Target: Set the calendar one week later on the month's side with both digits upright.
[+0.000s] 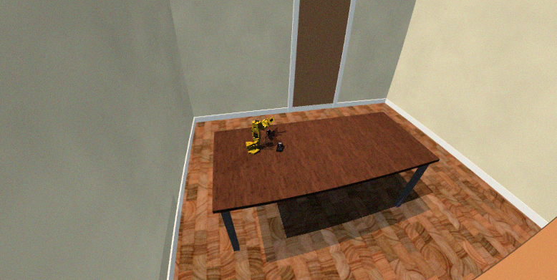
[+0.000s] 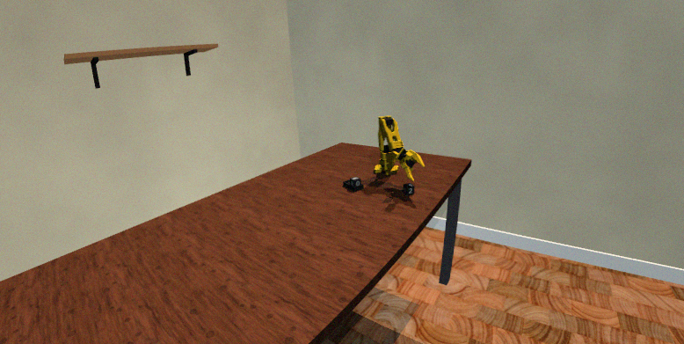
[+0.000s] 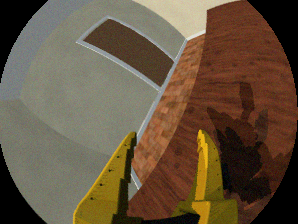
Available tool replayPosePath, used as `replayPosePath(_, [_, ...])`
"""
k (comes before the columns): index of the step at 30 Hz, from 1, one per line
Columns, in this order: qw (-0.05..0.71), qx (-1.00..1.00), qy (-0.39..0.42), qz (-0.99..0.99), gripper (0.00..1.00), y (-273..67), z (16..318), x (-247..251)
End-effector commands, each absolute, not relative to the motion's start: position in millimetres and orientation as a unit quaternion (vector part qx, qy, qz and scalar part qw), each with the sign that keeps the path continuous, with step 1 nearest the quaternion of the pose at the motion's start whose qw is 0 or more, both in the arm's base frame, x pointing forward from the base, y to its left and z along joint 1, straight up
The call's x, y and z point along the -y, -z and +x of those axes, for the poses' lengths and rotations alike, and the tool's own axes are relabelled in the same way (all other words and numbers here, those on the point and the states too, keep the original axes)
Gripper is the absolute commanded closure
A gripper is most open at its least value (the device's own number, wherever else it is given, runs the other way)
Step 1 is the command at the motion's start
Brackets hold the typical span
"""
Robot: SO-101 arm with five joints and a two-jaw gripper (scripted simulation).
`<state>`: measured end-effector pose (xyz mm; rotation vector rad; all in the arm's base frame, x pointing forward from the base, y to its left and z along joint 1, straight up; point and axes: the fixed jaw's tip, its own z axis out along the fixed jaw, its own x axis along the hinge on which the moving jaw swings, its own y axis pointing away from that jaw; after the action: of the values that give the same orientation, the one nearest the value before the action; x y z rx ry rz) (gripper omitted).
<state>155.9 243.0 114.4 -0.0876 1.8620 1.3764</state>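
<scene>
Tray [image 1: 279, 150] [image 2: 354, 189], small and black, rests on the brown table [image 1: 331, 153] [image 2: 229, 245] [image 3: 245, 50] and serves as the landmark here. One dark cube [image 1: 279, 144] [image 2: 355, 182] sits on it, showing a pale 0 in the exterior view. The other cube [image 1: 268, 132] [image 2: 408, 188] is off the tray, on the table top: beyond it and to its left in the top view, to its right in the exterior view. That one shows a pale 2, which looks upright from there. So the two cubes are apart, with only one of them on the tray.

The yellow arm [image 1: 255, 132] [image 2: 389, 138] has its base to the left of the tray in the top view. From there it rises and bends over, bringing the gripper [image 1: 269, 121] [image 2: 417, 172] [image 3: 167, 132] down on the side of the tray where the loose cube lies. The jaws stand partly open, with a plain gap between the fingers and nothing gripped. In the exterior view they are above the loose cube, close to it. A dark patch shows behind the right-hand finger in the wrist view; it is the shadow of the arm and gripper on the table. The arm's shadow falls across the wood, to the tray's right in the exterior view.
</scene>
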Motion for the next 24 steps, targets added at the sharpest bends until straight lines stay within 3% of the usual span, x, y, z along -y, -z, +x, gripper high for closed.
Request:
replayPosePath(1, [0.379, -0.803, -0.448, -0.105, 0.65, -122, 168, -271])
replayPosePath(24, [0.364, -0.834, -0.369, -0.189, 0.65, -145, 157, -258])
